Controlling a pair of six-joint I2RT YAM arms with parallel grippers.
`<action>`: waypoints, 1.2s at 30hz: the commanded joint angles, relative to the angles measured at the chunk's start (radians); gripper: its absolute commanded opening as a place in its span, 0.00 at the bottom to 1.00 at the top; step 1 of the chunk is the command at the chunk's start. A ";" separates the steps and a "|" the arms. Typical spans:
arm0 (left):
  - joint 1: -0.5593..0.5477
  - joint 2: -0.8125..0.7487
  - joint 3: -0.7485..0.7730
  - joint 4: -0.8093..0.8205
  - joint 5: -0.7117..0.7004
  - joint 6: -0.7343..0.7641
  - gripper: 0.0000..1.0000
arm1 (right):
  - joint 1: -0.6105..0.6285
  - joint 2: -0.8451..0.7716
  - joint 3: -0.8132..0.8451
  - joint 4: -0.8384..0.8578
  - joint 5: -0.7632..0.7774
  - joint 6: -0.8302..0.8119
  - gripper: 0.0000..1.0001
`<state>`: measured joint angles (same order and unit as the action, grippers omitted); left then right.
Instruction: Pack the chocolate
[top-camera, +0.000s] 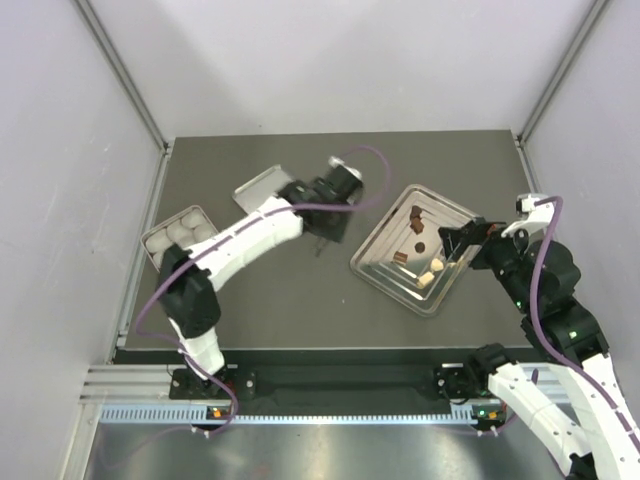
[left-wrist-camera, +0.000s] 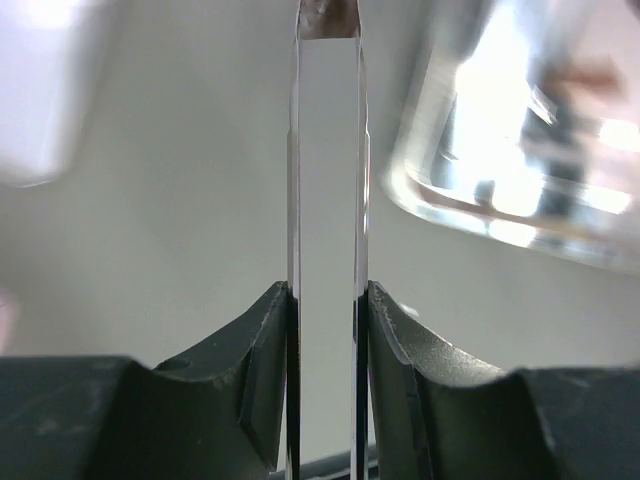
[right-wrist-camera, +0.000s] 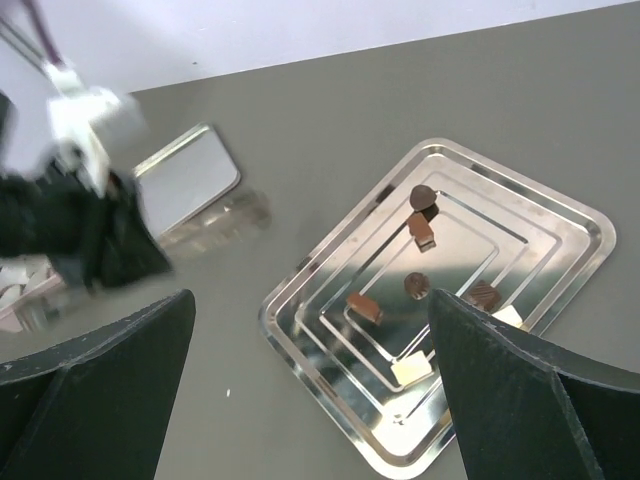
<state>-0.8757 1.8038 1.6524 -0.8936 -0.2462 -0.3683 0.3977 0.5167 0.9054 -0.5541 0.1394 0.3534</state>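
I can't make out a single word, label, brand or number anywhere. Nothing readable shows on the silver tray (top-camera: 375, 258) or the clear plastic piece (left-wrist-camera: 325, 200), and the chocolate (right-wrist-camera: 421, 230) is too small to tell.

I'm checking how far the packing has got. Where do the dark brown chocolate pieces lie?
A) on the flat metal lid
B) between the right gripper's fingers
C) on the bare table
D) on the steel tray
D: most of the dark brown chocolate pieces sit inside the steel tray, while the right gripper hovers over its edge, open and empty.
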 joint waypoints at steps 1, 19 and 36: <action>0.216 -0.168 0.007 -0.024 -0.031 -0.017 0.36 | 0.015 -0.023 -0.003 0.034 -0.031 0.013 1.00; 0.929 -0.333 -0.215 0.071 0.035 -0.037 0.38 | 0.035 -0.030 -0.019 0.046 -0.041 -0.002 1.00; 1.018 -0.279 -0.325 0.166 0.058 -0.004 0.38 | 0.035 -0.024 -0.019 0.043 -0.017 -0.008 1.00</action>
<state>0.1413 1.5158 1.3361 -0.8024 -0.1944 -0.3889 0.4171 0.4873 0.8635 -0.5476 0.1081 0.3584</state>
